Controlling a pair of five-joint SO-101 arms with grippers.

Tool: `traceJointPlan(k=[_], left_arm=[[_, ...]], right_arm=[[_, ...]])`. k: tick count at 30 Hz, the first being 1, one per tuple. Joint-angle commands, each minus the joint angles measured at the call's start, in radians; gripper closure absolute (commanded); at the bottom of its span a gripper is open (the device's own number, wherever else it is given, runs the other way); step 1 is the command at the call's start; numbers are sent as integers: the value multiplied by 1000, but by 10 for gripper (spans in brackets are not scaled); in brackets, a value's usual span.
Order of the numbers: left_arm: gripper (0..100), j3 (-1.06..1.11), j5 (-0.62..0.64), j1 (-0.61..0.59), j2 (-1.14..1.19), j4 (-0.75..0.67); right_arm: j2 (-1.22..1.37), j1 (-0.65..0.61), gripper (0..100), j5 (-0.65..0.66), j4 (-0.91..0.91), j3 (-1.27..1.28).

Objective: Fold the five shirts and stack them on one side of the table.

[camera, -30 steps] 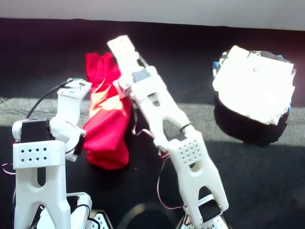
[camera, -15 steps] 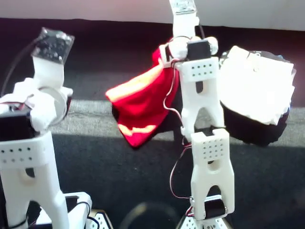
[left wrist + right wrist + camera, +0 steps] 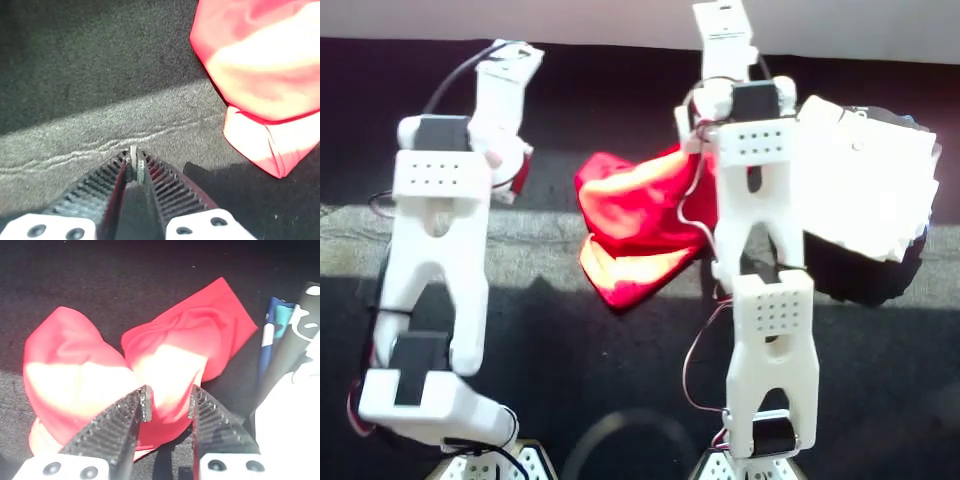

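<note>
A red shirt (image 3: 638, 225) lies crumpled in a loose heap on the dark table, left of the right arm (image 3: 757, 150). In the right wrist view my right gripper (image 3: 169, 400) hovers open just above the red shirt (image 3: 165, 365), with cloth showing through the gap between its jaws. My left gripper (image 3: 134, 161) is shut on nothing over bare table, with the red shirt (image 3: 260, 70) a short way off to its side. In the high view the left gripper (image 3: 512, 172) sits left of the heap. A stack of folded shirts (image 3: 860, 180), white on top of dark ones, stands at the right.
The stack's blue and white edges (image 3: 274, 330) lie close beside the right gripper. A sunlit grey band (image 3: 350, 225) crosses the table. A pale wall (image 3: 600, 20) runs along the far edge. Open dark surface (image 3: 600, 380) lies in front of the red shirt.
The right arm lifted the red shirt and carried it rightward; it now lies slumped on the table under the open gripper. The left arm stretched toward the back.
</note>
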Motion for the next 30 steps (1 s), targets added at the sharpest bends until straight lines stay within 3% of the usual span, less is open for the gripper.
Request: traceJointPlan(k=[1,4,7,14,17,21,26,30], left_arm=[[865,-61,12,28,156,-141],[817,-177,92,45,315,-206],[816,-369,164,77,472,-184],[816,-743,163,193,611,384],[816,-809,164,216,601,450],[816,-697,164,259,496,451],[816,-335,110,380,325,443],[816,-147,104,404,275,281]], right_arm=[[-139,76,858,9,10,-27],[-226,111,858,12,10,-28],[-325,140,858,12,12,-2],[-478,179,858,14,8,179],[-481,189,858,14,5,223],[-481,191,858,14,5,237],[-481,191,858,15,4,231],[-481,191,858,15,4,231]])
